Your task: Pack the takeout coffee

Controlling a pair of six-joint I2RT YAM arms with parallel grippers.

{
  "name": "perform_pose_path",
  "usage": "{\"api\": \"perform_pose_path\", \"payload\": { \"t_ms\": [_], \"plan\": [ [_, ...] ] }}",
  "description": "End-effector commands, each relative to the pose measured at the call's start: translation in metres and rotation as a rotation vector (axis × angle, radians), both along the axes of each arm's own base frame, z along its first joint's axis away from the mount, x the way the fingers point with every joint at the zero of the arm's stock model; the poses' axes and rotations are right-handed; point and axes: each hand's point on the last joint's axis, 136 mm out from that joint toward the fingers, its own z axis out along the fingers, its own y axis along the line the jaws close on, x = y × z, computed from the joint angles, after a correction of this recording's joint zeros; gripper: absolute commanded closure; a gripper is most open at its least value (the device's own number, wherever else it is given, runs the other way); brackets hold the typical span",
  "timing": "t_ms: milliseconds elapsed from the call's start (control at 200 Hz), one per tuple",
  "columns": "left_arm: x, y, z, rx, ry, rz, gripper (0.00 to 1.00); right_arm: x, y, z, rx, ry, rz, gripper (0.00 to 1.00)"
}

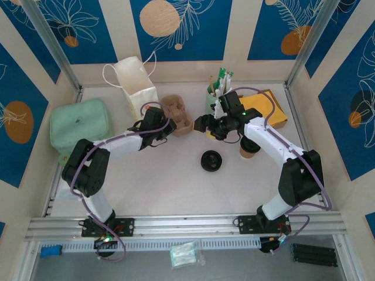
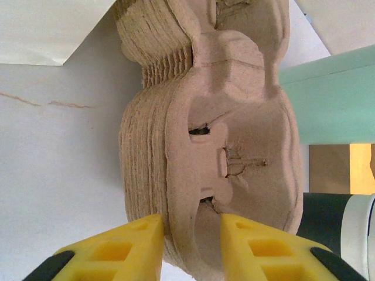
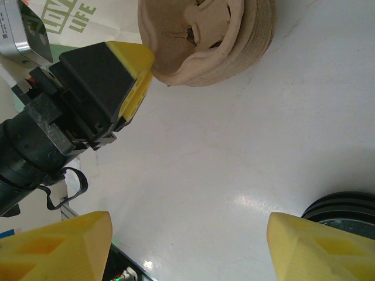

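Table (image 1: 176, 187): white top, with both arm bases bolted at the near edge.
Lid (image 1: 211, 160): round and black, lying flat near the middle of the table and touching nothing.
Coffee cup (image 1: 248, 151): stood on the table just right of the lid, partly under the right forearm, with neither gripper on it. The top view showed its black top and brown side.
Right gripper (image 3: 188, 215): jaws spread wide with nothing between them, over bare table between the lid and the carriers.
Left gripper (image 2: 190, 219): jaws part open around the near rim of the top carrier, one yellow finger on each side of the wall.
Carriers (image 1: 176, 115): a stack of brown pulp cup carriers, just beside the bag.
Green cup (image 1: 214, 100): mint green, holding stirrers and sachets, behind the right gripper.
Yellow box (image 1: 266, 108): flat, at the back right.
Green pouch (image 1: 80, 124): at the left edge.
Bag (image 1: 137, 82): white paper with handles, open-topped, standing at the back left.
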Motion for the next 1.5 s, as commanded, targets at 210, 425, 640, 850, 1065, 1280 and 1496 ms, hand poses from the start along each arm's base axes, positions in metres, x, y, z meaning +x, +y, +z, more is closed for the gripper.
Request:
{"api": "perform_pose_path", "payload": {
  "t_ms": [210, 425, 640, 850, 1065, 1280, 1496],
  "plan": [
    [0.005, -0.01, 0.019, -0.047, -0.041, -0.014, 0.73, -0.003, 0.002, 0.009, 0.028, -0.019, 0.021, 0.3],
    [0.003, -0.011, 0.021, -0.052, -0.042, -0.016, 0.73, -0.003, 0.003, 0.008, 0.03, -0.018, 0.021, 0.29],
    [0.003, -0.011, 0.021, -0.063, -0.043, -0.012, 0.72, -0.002, 0.003, 0.008, 0.031, -0.017, 0.02, 0.3],
    [0.003, -0.011, 0.021, -0.064, -0.046, -0.013, 0.74, -0.002, 0.003, 0.005, 0.028, -0.01, 0.019, 0.29],
    [0.004, -0.012, 0.019, -0.066, -0.044, -0.017, 0.84, -0.002, 0.002, 0.006, 0.029, -0.015, 0.018, 0.29],
    [0.004, -0.013, 0.018, -0.07, -0.045, -0.02, 0.95, -0.003, 0.002, 0.007, 0.028, -0.016, 0.017, 0.3],
    [0.007, -0.019, 0.038, -0.083, -0.087, -0.053, 1.0, -0.003, 0.001, 0.009, 0.027, -0.02, 0.015, 0.3]
  ]
}}
